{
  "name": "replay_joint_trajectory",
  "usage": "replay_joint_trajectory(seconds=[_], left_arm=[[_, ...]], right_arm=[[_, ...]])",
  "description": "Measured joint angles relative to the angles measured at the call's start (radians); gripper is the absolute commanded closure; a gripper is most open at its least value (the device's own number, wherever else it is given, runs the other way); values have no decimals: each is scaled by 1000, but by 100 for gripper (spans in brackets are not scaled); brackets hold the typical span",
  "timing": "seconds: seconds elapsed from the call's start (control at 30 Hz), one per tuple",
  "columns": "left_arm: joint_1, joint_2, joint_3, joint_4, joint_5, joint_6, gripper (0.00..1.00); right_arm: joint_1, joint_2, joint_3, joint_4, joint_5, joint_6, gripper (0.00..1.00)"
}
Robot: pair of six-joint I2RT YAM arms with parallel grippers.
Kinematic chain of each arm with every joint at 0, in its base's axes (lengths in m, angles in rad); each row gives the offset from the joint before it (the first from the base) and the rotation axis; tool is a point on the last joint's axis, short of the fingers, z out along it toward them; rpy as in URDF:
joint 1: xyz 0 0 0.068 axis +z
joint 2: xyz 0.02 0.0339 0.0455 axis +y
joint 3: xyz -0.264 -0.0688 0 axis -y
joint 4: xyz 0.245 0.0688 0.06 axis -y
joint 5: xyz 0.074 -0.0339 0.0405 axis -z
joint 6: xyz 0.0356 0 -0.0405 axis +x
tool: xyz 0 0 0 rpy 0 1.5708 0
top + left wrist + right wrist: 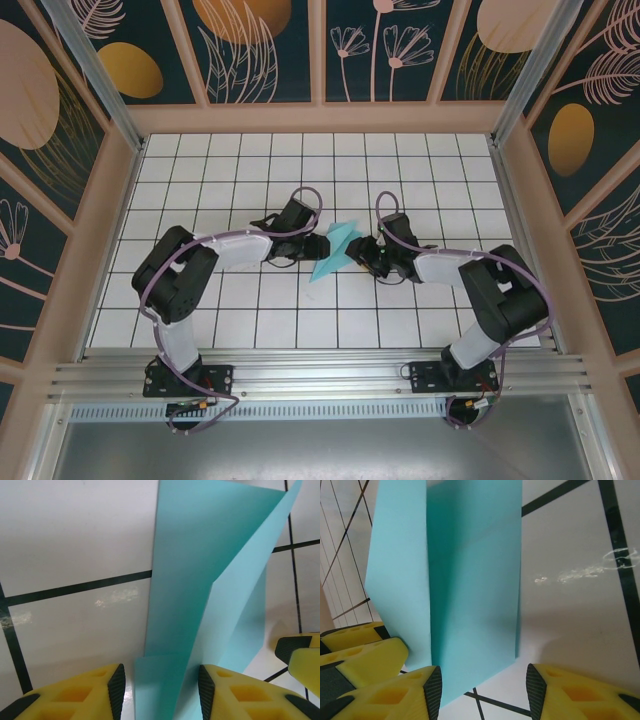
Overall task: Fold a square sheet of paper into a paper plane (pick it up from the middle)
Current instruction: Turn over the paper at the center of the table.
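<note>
**Top external.** Item: paper plane [335,250], light teal, slim and pointed, lying mid-field on the white gridded worktop [250,310] between the two arms. The left hand [318,247] is just beside one long edge and the right hand [366,253] just beside the other. We judge they flank it so that each can work its own side of the centre ridge. The fingers are too small here to read.

**Left wrist.** The left hand [161,687] is partly open, its yellow, black-padded fingers [116,687] standing apart. The plane's folded end rises between them. One pad may just touch the paper and the other is clear, so we read no clamp. One flap stands up off the tiles along the crease.

**Right wrist.** The right hand [484,692] is likewise partly open. A corner of the plane lies between its pads, nearer one side, with bare tile beside it. Nothing is pinched. We take the loose stance as leaving the paper resting on the worktop, not carried.
</note>
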Motion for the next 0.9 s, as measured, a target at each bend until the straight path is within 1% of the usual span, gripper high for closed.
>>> replay_joint_trajectory(seconds=[0.5,0.9], left_arm=[[-1,48,37,-34,-1,8,62],[0,48,37,-38,-3,11,68]], right_arm=[[0,61,22,59,-47,18,49],[0,74,23,164,-72,51,48]])
